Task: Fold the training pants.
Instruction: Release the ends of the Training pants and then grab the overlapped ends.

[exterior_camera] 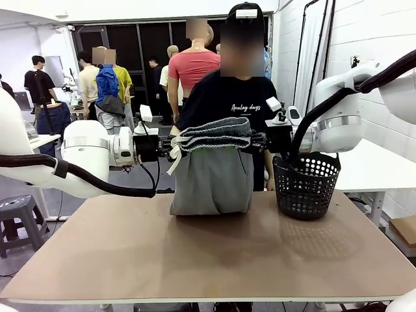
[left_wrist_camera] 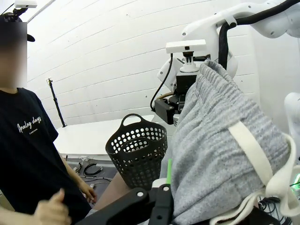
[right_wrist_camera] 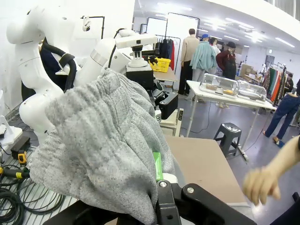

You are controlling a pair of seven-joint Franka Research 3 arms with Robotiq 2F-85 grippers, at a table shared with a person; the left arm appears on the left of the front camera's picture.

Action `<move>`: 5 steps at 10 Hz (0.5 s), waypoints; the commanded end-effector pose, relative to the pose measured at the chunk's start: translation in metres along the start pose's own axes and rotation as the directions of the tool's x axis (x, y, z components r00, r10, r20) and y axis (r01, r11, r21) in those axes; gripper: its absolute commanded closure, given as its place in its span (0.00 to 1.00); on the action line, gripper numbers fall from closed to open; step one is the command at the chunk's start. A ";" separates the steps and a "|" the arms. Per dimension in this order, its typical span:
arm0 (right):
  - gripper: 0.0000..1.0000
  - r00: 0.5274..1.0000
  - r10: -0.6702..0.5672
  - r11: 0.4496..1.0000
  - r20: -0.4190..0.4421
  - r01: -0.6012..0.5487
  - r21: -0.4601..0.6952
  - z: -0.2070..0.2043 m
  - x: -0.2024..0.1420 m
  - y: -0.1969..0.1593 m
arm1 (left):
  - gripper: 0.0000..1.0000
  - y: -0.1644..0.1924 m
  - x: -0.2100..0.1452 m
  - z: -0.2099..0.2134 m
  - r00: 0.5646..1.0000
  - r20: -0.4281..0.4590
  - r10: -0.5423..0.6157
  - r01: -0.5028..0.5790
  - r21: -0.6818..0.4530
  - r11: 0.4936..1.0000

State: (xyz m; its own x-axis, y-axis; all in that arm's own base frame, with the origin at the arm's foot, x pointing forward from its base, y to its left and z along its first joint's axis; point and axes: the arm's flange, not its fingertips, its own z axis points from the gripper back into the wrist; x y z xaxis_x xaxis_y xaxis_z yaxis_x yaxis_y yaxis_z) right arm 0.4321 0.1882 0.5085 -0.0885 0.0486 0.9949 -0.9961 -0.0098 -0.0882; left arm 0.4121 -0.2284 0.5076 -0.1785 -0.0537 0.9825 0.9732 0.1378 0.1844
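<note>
1. Front view: the training pants (exterior_camera: 211,175) hang by the waistband between the left pincer (exterior_camera: 164,148) and the right pincer (exterior_camera: 255,140), each clamped on one end of it; the legs drop below both pincers to the far edge of the bench (exterior_camera: 195,253); a black basket (exterior_camera: 305,185) stands below the right pincer, on its outer side.
2. Left wrist view: the left pincer (left_wrist_camera: 171,185) is closed on the gathered waistband; grey jersey bulges just beyond it, with the white drawstring (left_wrist_camera: 251,150) across the cloth; the fabric looks soft, light and limp, so it should sag wherever it is unsupported.
3. Right wrist view: the right pincer (right_wrist_camera: 152,178) grips bunched waistband cloth; the thick elastic band seems the surest hold; the thinner legs would likely slide or crumple.
</note>
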 end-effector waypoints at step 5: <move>1.00 1.000 -0.010 1.000 0.019 0.010 0.002 0.001 -0.001 0.002 | 1.00 0.000 0.002 0.000 1.000 0.004 0.006 -0.006 0.004 1.000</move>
State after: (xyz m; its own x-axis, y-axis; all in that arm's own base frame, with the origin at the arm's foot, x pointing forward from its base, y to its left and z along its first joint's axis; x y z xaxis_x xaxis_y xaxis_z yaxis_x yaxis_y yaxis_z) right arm 0.4321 0.1882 0.5085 -0.0885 0.0486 0.9949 -0.9961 -0.0098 -0.0881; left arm 0.4121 -0.2284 0.5076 -0.1785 -0.0537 0.9825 0.9732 0.1378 0.1844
